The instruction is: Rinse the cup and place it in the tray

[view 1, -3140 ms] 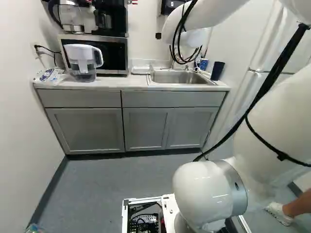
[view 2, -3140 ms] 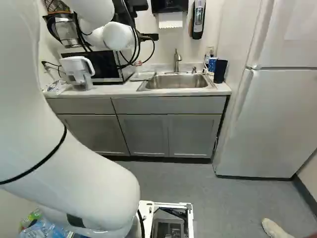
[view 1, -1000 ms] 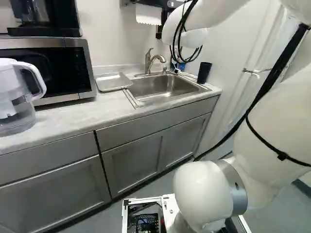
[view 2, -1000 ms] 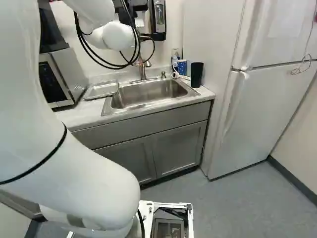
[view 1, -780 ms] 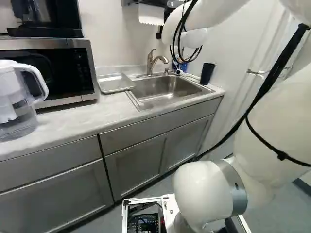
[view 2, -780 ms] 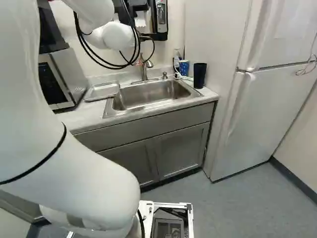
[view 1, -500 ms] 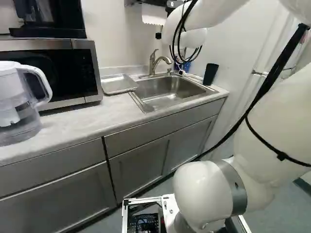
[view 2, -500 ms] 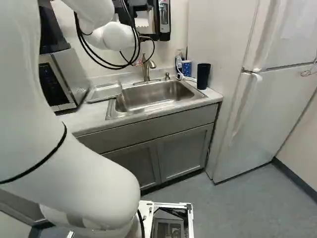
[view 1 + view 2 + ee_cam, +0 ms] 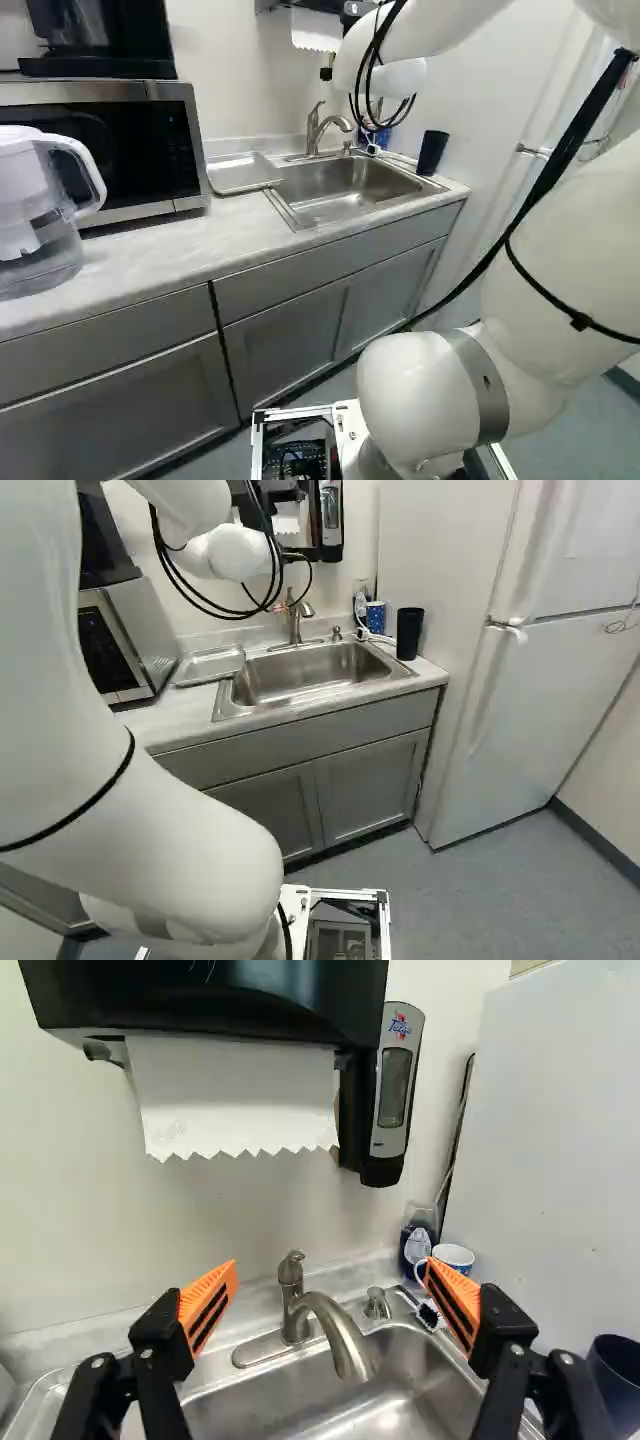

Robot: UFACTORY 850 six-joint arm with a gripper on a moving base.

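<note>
Part of my gripper (image 9: 326,73) shows beyond the arm in the left base view. In the wrist view, the gripper (image 9: 330,1295) is open, its orange pads wide apart with nothing gripped, facing the wall above the sink (image 9: 300,671). The faucet (image 9: 340,1335) shows between and below the fingers. A dark tumbler (image 9: 409,633) stands on the counter right of the sink. Behind it is a blue-and-white cup (image 9: 375,617), close beyond one fingertip in the wrist view. A shallow, light tray (image 9: 243,173) lies on the counter left of the sink.
A microwave (image 9: 120,150) and a water pitcher (image 9: 45,205) stand left of the tray. Over the sink hang a paper towel dispenser (image 9: 220,995) and a soap dispenser (image 9: 393,1090). A soap bottle (image 9: 416,1243) and a brush (image 9: 428,1315) are near the cup. The fridge (image 9: 550,700) stands at the right.
The base has moved closer to the counter and turned, bringing the sink and tray nearer; in the last half second it has barely shifted. The arm holds its pose against its lowest joint.
</note>
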